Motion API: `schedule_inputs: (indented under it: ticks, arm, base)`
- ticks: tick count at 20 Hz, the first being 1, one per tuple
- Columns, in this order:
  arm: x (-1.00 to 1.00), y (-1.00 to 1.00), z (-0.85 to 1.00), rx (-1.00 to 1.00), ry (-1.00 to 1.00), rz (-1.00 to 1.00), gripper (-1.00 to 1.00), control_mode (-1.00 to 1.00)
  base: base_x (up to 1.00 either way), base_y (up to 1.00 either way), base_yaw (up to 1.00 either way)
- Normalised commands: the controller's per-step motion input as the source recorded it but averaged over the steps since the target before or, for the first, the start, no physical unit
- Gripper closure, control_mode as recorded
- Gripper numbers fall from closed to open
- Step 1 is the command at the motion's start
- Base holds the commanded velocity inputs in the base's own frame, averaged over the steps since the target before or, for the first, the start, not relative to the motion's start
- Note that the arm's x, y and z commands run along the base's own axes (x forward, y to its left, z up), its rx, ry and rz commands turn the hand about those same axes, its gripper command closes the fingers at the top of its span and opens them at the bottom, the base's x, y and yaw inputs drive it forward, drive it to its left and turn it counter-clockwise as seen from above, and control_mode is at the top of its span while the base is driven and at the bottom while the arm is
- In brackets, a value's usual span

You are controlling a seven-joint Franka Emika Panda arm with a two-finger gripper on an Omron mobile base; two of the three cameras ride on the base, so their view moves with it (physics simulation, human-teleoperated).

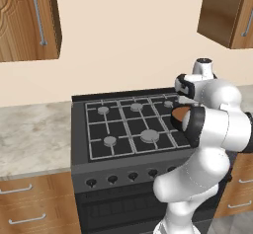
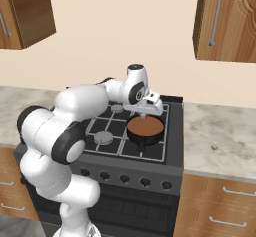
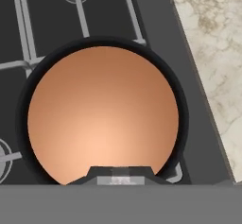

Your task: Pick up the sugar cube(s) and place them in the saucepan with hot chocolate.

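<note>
Directly below the hand, the gripper point(image 2: 146, 112) hangs over the saucepan point(image 2: 145, 129), its jaws nearly closed; whether a sugar cube sits between them I cannot tell. The pan rests on the stove's point(image 2: 150, 163) front right burner, full of brown chocolate. Farther right, a small speck point(image 2: 214, 146) lies on the counter point(image 2: 225, 136), possibly a cube. A careless descent could dip the fingertips or splash chocolate.

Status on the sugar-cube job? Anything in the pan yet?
Done: the gripper hangs shut right over the pan. In hand: a pale bit sits between the tips in the hand view, maybe a cube, too small to tell. Left: release; no cube shows in the chocolate. A small speck lies on the right counter, possibly another cube.
</note>
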Motion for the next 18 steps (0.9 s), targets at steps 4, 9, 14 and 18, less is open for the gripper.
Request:
schedule_inputs:
  ticks: [4,9,14,18]
  arm:
    - [0.02,0.0,-0.12,0.0,0.0,0.0,1.0,-1.0]
    - [0.08,0.0,0.0,0.0,0.0,0.0,1.0,-1.0]
    - [0.08,0.0,-0.01,0.0,0.0,0.0,1.0,-1.0]
    - [0.09,0.0,0.0,0.0,0.0,0.0,1.0,-1.0]
  base:
    - [0.0,0.0,0.0]
    - [0.0,0.0,0.0]
    - [0.0,0.0,0.0]
    - [0.0,0.0,0.0]
